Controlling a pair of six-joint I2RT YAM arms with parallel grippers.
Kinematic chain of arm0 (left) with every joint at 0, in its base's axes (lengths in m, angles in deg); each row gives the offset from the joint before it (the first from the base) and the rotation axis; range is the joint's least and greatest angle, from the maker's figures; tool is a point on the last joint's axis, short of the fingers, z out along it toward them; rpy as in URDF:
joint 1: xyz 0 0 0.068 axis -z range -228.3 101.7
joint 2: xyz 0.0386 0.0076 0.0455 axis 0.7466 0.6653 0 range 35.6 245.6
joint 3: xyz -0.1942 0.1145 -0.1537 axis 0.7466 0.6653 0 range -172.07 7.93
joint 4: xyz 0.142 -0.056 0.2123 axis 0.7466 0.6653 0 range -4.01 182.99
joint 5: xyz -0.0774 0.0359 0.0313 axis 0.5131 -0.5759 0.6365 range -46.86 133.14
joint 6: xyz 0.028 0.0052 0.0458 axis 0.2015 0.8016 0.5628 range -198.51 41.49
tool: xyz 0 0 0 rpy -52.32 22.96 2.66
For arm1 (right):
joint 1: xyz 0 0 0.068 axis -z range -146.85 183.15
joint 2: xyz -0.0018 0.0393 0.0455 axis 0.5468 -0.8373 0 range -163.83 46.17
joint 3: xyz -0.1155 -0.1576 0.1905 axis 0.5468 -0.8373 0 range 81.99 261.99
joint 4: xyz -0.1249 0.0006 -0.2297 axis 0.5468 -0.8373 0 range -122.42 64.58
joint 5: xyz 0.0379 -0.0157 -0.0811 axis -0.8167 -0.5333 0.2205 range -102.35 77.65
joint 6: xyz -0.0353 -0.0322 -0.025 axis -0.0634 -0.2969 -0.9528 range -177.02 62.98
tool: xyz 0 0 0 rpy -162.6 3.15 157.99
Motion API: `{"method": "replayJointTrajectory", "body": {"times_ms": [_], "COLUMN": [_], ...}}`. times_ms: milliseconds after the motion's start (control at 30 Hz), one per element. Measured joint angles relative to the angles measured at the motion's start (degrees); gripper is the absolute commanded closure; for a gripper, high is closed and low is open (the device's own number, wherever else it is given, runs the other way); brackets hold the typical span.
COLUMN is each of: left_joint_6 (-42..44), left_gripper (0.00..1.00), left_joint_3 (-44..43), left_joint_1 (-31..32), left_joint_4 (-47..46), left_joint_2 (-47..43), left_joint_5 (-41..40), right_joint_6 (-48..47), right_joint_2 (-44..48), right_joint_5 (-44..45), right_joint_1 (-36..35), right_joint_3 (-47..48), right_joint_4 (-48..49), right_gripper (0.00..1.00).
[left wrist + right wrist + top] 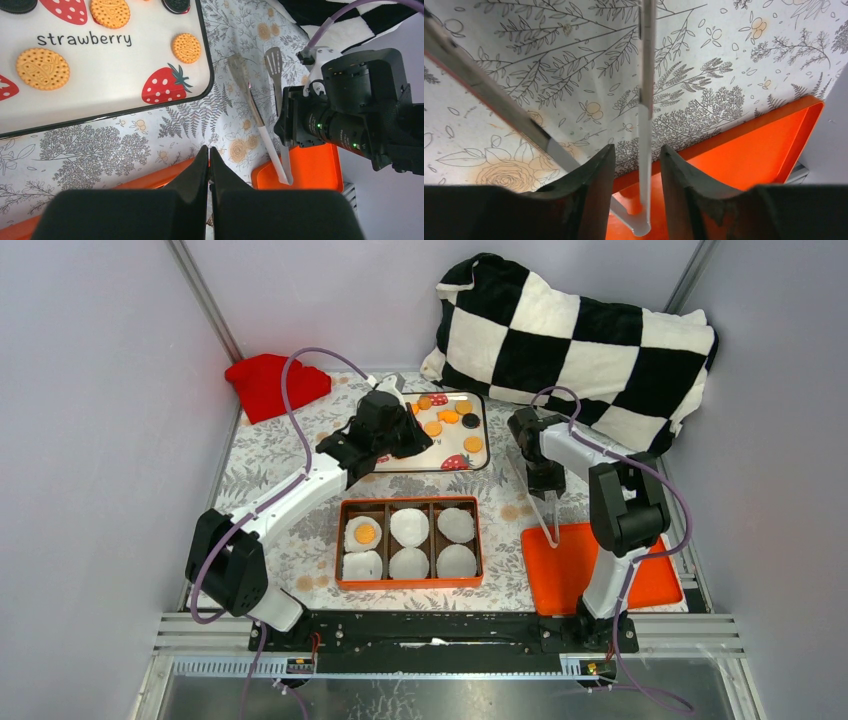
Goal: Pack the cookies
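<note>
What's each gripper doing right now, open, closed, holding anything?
Left gripper: closed, holding nothing.
Right gripper: open, its fingers on either side of one arm of the tongs, not clamped on it.

Flat round cookies (433, 427), orange and black, lie scattered on the strawberry-print tray (452, 440).

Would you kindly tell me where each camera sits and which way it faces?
Top external: above and behind the arm bases, looking down on the table; left arm reaches to the strawberry tray, right arm hangs over the tongs.
Left wrist: on the left arm, looking down past cookies on the strawberry tray toward the right arm; its shut jaws at the bottom.
Right wrist: looking down at tongs and orange tray; its open jaws straddle one tong arm.
Shared: both wrist views show tongs and orange tray.
</note>
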Motion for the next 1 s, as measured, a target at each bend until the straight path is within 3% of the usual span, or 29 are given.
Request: {"method": "replayJointTrajectory", "body": {"times_ms": [67,267,567,800,1000], "left_joint_6": [0.0,0.0,0.0,-0.2,-0.2], "left_gripper": [0.96,0.96,0.96,0.96,0.96], "left_joint_3": [0.3,0.8,0.8,1.9,3.8], "left_joint_1": [0.0,0.0,0.0,0.0,0.0], "left_joint_4": [0.0,0.0,0.0,0.0,0.0], "left_joint_2": [0.0,0.0,0.0,-0.5,-1.1], "left_joint_5": [0.0,0.0,0.1,0.2,0.5], "right_joint_6": [0.2,1.3,1.2,1.2,0.9], "right_joint_2": [0.0,2.0,10.9,8.7,3.9], "right_joint_5": [0.0,-0.1,-4.8,-9.3,-12.9], "right_joint_1": [0.0,0.0,0.0,0.0,0.1], "right_joint_3": [0.0,0.0,-2.4,-9.3,-9.7], "right_joint_4": [0.8,1.4,3.1,4.5,7.2], "right_gripper": [0.34,0.16,0.12,0.10,0.15]}}
